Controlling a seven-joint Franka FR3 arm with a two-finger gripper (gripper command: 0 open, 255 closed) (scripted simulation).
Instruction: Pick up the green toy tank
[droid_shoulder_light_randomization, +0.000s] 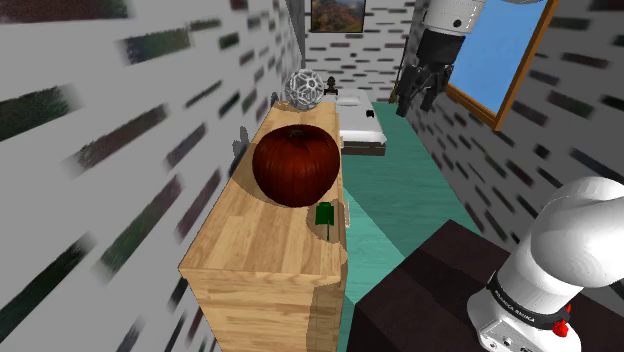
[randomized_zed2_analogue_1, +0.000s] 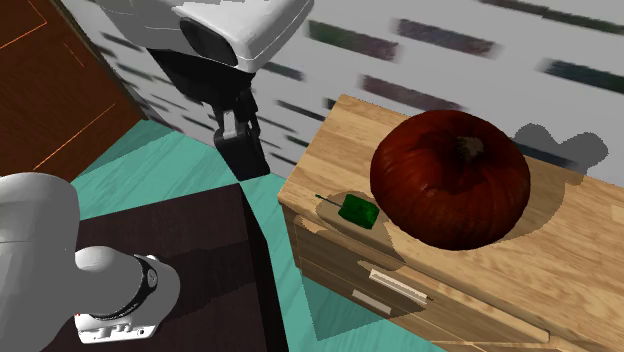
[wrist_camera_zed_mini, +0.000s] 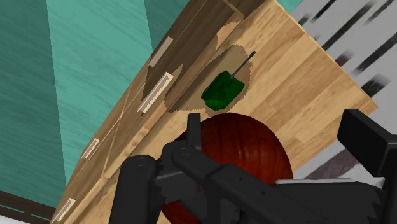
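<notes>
Shoulder view is showing a teal floor (droid_shoulder_light_randomization: 400, 200) running between grey brick walls (droid_shoulder_light_randomization: 120, 150), with a wooden dresser (droid_shoulder_light_randomization: 270, 250) standing against the wall on that view's left. The dark stand (droid_shoulder_light_randomization: 420, 300) is sitting at the lower right, and the white arm (droid_shoulder_light_randomization: 570, 250) is rising from it. A big dark-red pumpkin (droid_shoulder_light_randomization: 295, 163) is resting on the dresser top, with a white lattice ball (droid_shoulder_light_randomization: 304, 88) lying beyond it. The black gripper (droid_shoulder_light_randomization: 416, 98) is hanging high over the floor, well apart from the dresser, its jaws standing apart and gripping nothing. The green toy tank (droid_shoulder_light_randomization: 324, 214) is sitting on the dresser top just beside the pumpkin, at the edge above the drawers, its thin barrel pointing along that edge.
</notes>
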